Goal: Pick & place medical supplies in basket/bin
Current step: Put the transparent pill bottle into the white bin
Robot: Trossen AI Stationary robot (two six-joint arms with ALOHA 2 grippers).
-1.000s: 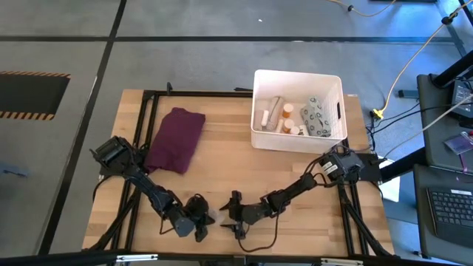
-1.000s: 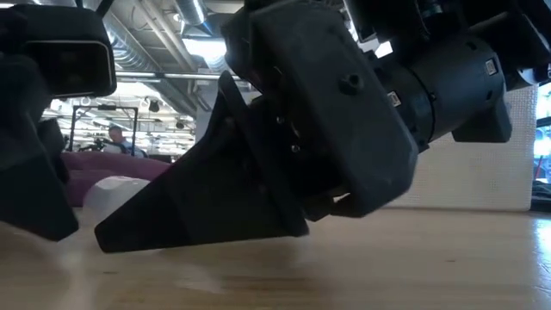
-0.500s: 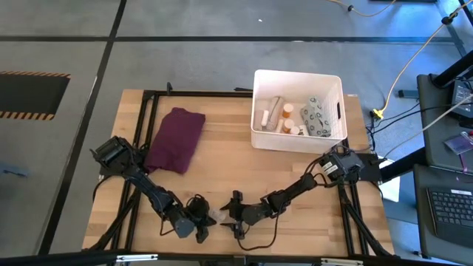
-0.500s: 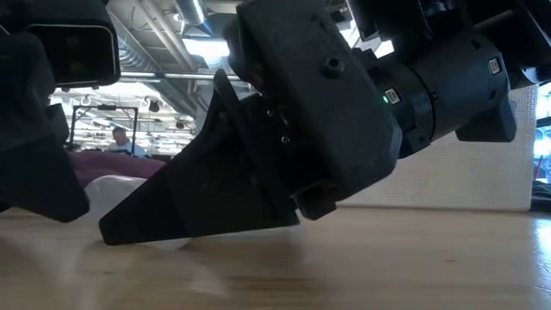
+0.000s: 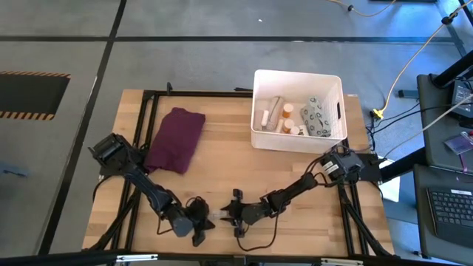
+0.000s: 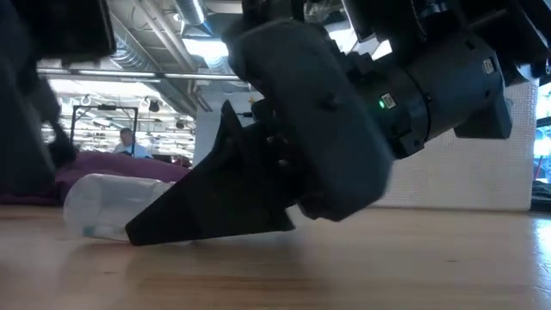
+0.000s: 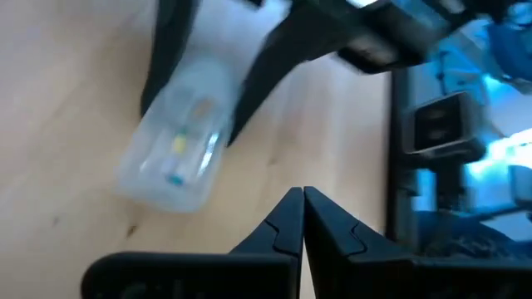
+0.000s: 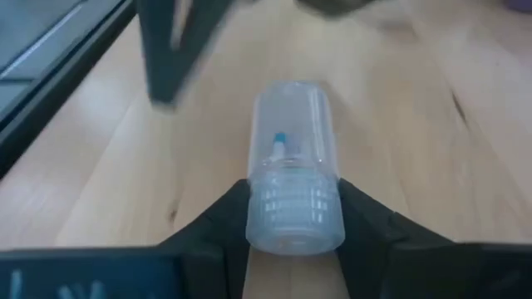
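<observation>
the right gripper [image 8: 291,218] was clamped on a clear vial [image 8: 289,158]; the left gripper [image 7: 302,208], fingers together, sat just beyond it. next it likely needed lifting toward the basket [image 5: 260,77].

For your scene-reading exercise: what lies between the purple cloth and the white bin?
Only bare wooden table lies between the purple cloth and the white bin, as the high view shows.

Both arms are matte black, built of slim jointed links with black cables looped alongside. The right gripper [image 6: 215,220] has wedge-shaped dark fingers on a rounded housing with a small green light and round fasteners.
</observation>
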